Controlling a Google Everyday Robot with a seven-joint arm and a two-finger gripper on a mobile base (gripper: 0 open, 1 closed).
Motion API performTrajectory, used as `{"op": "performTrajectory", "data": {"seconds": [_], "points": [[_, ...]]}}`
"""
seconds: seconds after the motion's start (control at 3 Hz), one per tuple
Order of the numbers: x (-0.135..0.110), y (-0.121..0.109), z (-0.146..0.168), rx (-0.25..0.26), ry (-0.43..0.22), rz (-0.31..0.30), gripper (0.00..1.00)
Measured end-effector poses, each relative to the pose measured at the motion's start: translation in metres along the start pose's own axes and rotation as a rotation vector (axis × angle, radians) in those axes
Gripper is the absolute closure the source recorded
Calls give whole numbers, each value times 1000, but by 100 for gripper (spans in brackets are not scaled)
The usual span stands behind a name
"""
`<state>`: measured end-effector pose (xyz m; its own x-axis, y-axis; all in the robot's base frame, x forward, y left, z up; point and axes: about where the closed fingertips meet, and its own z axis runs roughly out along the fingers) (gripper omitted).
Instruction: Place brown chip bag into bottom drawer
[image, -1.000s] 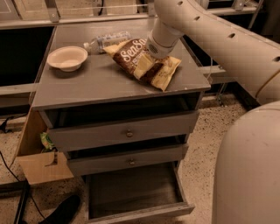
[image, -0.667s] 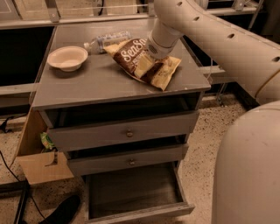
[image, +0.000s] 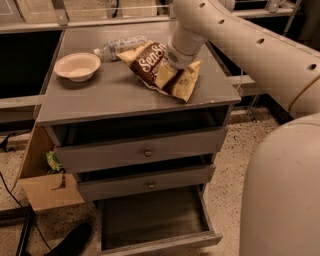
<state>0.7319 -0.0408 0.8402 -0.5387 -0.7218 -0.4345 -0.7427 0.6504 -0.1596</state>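
jaws: closed on brown chip bag (image: 148, 63) | bottom drawer (image: 150, 217): open

My gripper (image: 172, 68) is down on brown chip bag (image: 149, 61), on cabinet top (image: 112, 95); bottom drawer (image: 150, 216) open below.

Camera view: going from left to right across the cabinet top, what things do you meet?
Bowl → bottle → brown chip bag. The gripper is down on the bag's right half, so it takes no separate place in the order.
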Motion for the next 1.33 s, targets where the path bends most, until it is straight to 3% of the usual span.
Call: {"op": "performTrajectory", "data": {"seconds": [0.33,0.67,1.33], "points": [[1,0,-2,-3,12,0,100],[0,7,-22,-26,47,-30,100],[-15,6,-88,-46,53,-59,100]]}}
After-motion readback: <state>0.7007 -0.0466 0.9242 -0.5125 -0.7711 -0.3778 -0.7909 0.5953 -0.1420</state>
